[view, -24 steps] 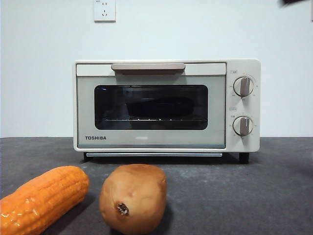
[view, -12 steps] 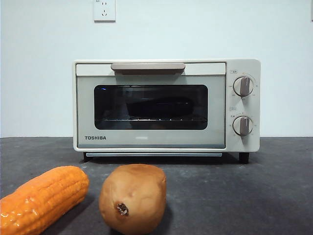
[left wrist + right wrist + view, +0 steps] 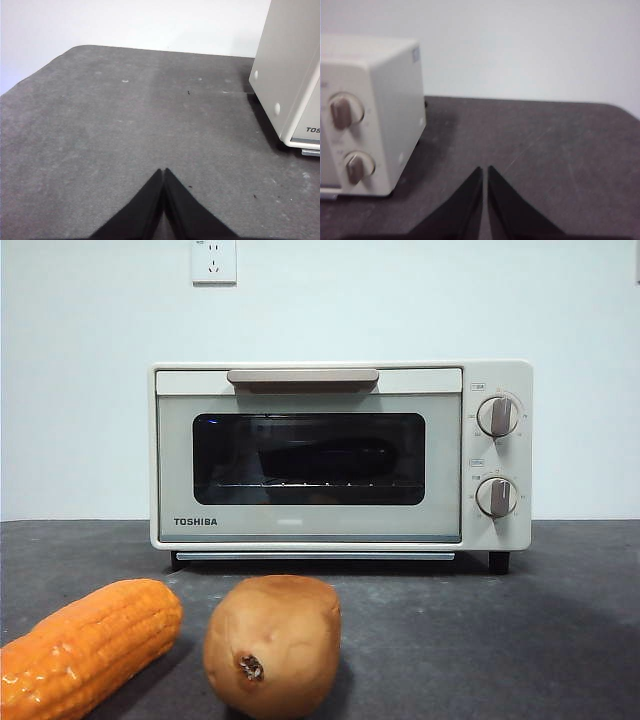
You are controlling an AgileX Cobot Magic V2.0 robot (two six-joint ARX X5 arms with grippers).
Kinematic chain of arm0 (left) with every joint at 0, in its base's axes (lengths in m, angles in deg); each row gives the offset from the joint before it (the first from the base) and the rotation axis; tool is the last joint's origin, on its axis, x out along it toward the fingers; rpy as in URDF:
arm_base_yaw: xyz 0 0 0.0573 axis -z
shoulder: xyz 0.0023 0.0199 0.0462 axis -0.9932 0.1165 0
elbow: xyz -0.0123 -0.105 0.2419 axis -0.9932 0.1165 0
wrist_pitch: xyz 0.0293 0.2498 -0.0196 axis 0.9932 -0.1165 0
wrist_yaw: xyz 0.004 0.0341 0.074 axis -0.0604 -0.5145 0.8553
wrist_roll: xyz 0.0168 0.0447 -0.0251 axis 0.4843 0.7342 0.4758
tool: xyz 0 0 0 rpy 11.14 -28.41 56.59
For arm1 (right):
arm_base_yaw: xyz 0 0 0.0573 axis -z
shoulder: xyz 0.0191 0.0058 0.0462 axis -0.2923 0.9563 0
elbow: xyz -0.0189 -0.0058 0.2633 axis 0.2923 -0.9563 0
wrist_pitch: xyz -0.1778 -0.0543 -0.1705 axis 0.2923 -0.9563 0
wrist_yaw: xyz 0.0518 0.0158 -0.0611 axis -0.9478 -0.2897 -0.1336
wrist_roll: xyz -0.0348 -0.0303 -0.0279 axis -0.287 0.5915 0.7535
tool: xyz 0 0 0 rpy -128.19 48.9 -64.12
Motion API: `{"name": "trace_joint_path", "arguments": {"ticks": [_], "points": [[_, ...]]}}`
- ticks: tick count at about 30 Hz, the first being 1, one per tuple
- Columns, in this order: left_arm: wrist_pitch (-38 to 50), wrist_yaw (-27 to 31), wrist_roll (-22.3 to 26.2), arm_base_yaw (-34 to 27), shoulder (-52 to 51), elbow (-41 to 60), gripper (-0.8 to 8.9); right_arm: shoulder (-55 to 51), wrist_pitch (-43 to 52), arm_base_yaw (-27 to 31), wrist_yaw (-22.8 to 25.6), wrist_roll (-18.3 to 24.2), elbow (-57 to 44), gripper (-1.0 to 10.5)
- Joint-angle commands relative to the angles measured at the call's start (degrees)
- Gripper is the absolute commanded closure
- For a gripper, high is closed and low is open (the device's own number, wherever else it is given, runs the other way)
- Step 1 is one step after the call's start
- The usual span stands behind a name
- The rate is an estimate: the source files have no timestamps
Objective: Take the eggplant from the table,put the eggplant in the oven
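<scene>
The left pincer (image 3: 164, 172) ends in two matte black jaws, smooth and tapering to sharp points. The right pincer (image 3: 485, 170) looks identical: plain black wedges, no markings.

The oven (image 3: 340, 455) is set at the back of the table (image 3: 560, 640), clear of the wall, door shut. A long dark shape, likely the eggplant (image 3: 325, 458), is seen on the rack inside. Two knobs (image 3: 497, 416) are stacked at the oven's right. Nearer the camera, the corn (image 3: 85, 645) is laid at left, the pear (image 3: 272, 643) just beside it on its right. A socket (image 3: 214, 260) is mounted on the wall above the oven.
</scene>
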Motion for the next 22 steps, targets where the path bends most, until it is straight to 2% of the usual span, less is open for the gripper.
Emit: {"name": "trace_joint_path", "arguments": {"ticks": [1, 7, 12, 22], "points": [[-0.07, 0.0, 0.31, -0.15, -0.11, 1.55, 8.1, -1.05, 0.44, 0.09, -0.63, -1.75, -1.77, 9.4], [-0.07, 0.0, 0.31, -0.15, -0.11, 1.55, 8.1, -3.8, -2.58, 0.09, -0.7, -3.43, -5.35, 9.4], [-0.07, 0.0, 0.31, -0.15, -0.11, 1.55, 8.1, -5.95, -9.81, 0.09, -0.59, -4.9, -5.7, 9.4], [-0.07, 0.0, 0.31, -0.15, -0.11, 1.55, 8.1, -6.03, -8.22, 0.07, -0.5, -5.53, -5.57, 9.4]]}}
